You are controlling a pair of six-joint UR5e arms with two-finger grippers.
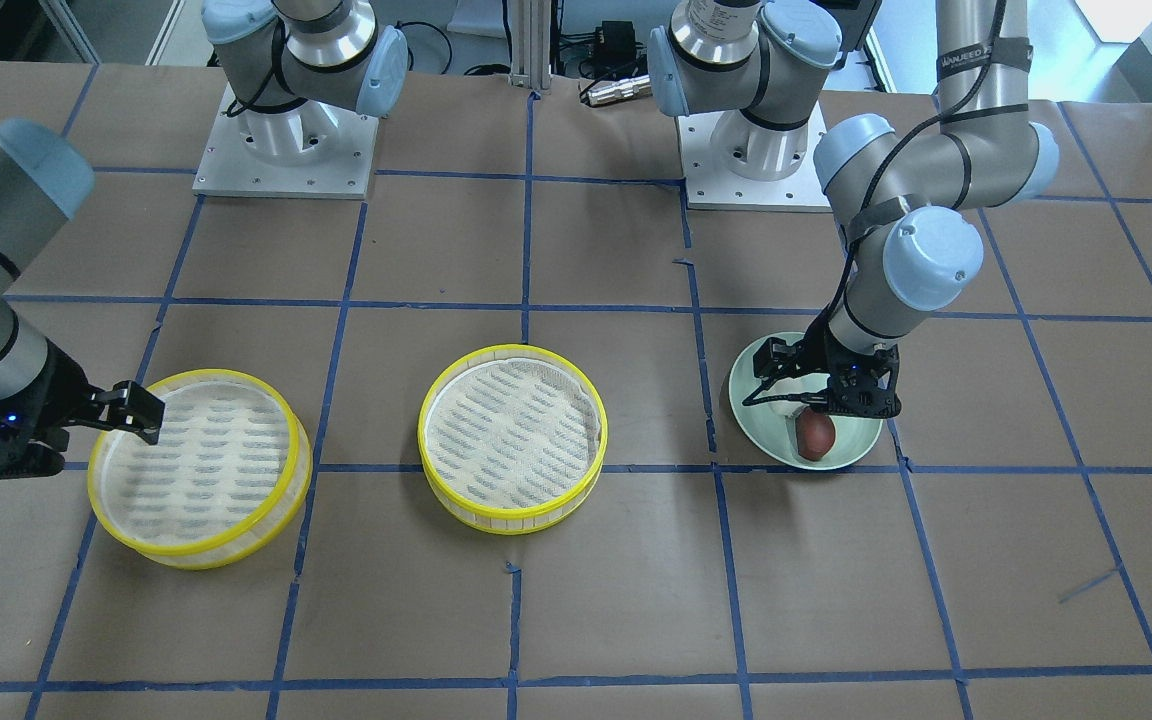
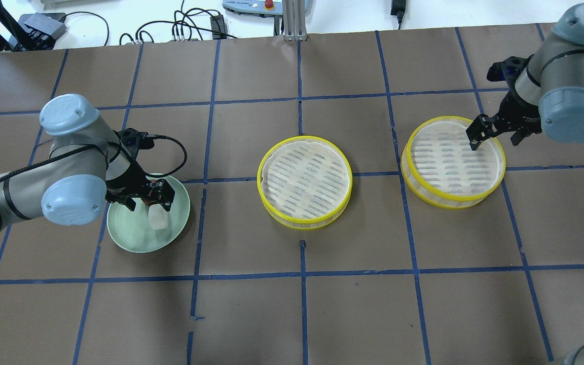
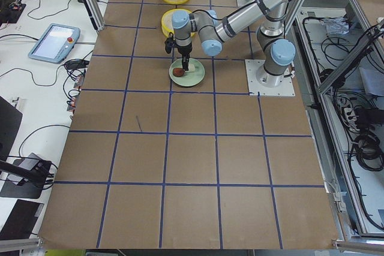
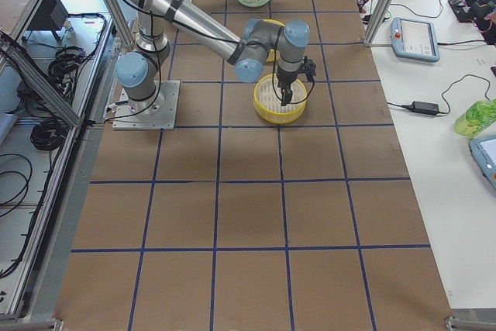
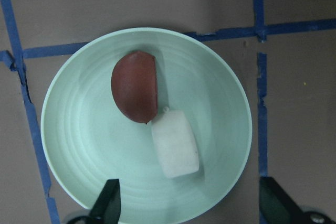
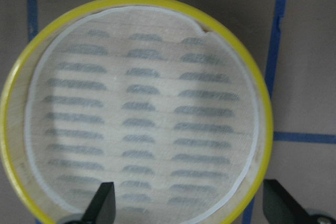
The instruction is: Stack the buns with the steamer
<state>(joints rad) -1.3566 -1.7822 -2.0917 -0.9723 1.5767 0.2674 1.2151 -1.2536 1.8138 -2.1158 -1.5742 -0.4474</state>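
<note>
A white bun and a reddish-brown bun lie touching in the green plate. My left gripper is open and empty, hovering just above the plate near the white bun. The front view shows the brown bun below this gripper. Two yellow-rimmed steamer trays are empty: one in the middle, one on my right. My right gripper is open and empty above the far edge of the right tray.
The table is brown paper with a blue tape grid. Both arm bases stand at the robot's edge. Cables and boxes lie beyond the far edge. Operator desks flank the table in the side views.
</note>
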